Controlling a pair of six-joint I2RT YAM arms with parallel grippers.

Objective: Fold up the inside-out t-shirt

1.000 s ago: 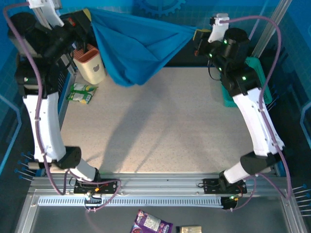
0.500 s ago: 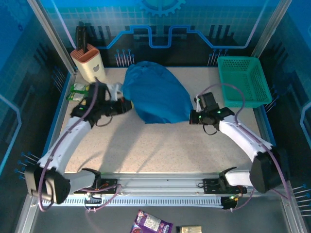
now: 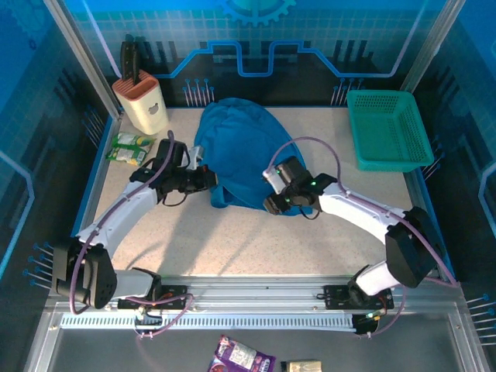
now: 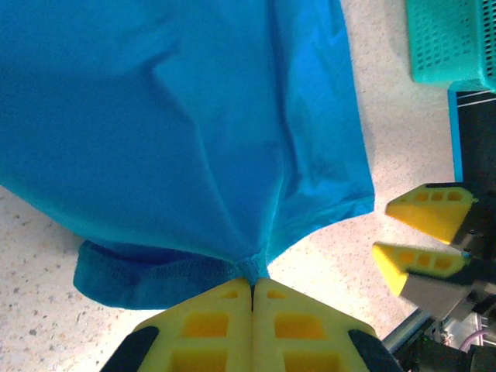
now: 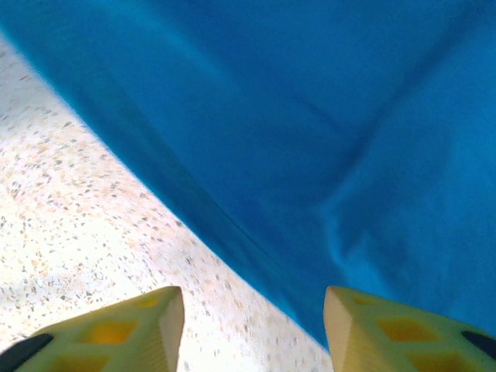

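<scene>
My left gripper (image 4: 252, 285) has its blocky yellow fingers pressed flat together, pinching the stitched hem of the inside-out t-shirt (image 3: 240, 151). The shirt is a soft, rumpled blue mound on the speckled table (image 3: 232, 240), toward its far middle. My right gripper (image 5: 252, 310) is spread wide and holds nothing, with the shirt's smooth edge running between its fingers.

Robot laboratory test cell. Speckled desk (image 3: 256, 232) enclosed by aluminium frame posts (image 3: 81, 54) and blue printed wall panels (image 3: 310, 39) with a gear motif (image 3: 256, 9). Two white robot arms, left (image 3: 116, 221) and right (image 3: 364, 209), bolted to a metal rail (image 3: 248, 291) at the near edge. Purple cables (image 3: 306, 141) looped along them.
</scene>
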